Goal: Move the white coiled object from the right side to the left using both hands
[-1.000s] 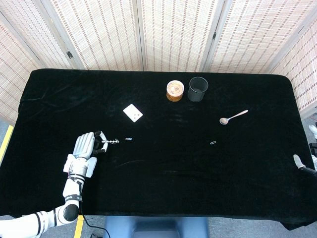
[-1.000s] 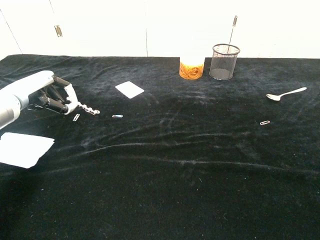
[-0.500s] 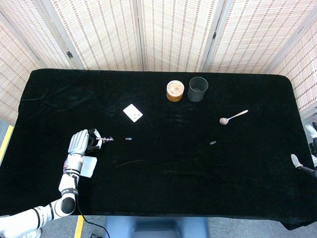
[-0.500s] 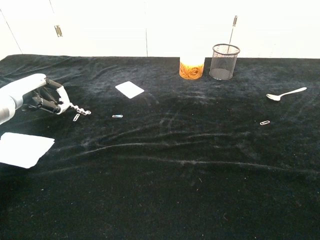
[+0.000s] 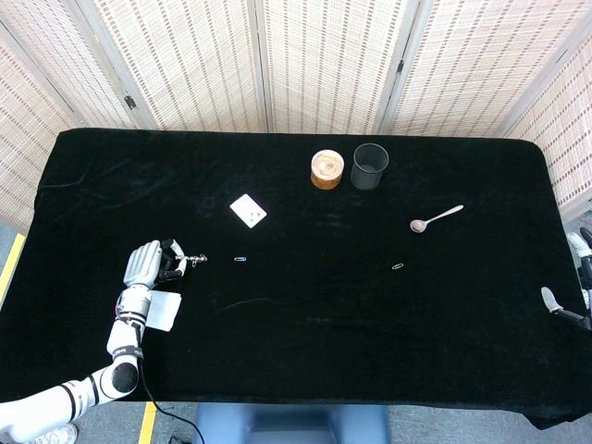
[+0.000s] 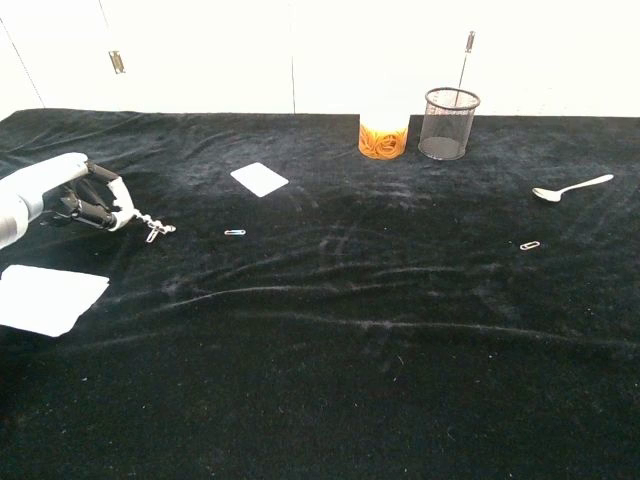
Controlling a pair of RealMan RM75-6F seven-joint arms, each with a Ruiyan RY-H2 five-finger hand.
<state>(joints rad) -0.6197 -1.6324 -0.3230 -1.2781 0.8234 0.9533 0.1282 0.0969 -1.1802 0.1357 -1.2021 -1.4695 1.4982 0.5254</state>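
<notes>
The small white coiled object w/ a metal spiral tip (image 5: 185, 262) (image 6: 140, 219) sits at the far left of the black cloth tabletop (image 5: 305, 305), well left of the white card (image 5: 247, 211) (image 6: 259, 179), and is held in the left hand (image 5: 148, 267) (image 6: 85, 200). That hand's fingers are curled round its white end; the spiral sticks out past the fingertips toward the card side. Long axis runs roughly left-right along the tabletop, handle end in the hand, tip pointing toward the table's middle, and in the chest view the tip looks to be touching or just above the cloth next to a small paperclip (image 6: 152, 234); can't tell which. Another paperclip (image 5: 240, 259) (image 6: 235, 232) lies just beyond the tip, below the card. A white paper sheet (image 5: 164, 312) (image 6: 45, 298) lies near the left wrist, on the robot's side of the card. Right hand (image 5: 564, 308) only peeks in at the far right edge, well apart from the card and from the object; open or closed, can't tell. Left hand is clearly the nearer one, so the set-down prob. falls to it: lower and let go w/ the tip clear of the clip.
</notes>
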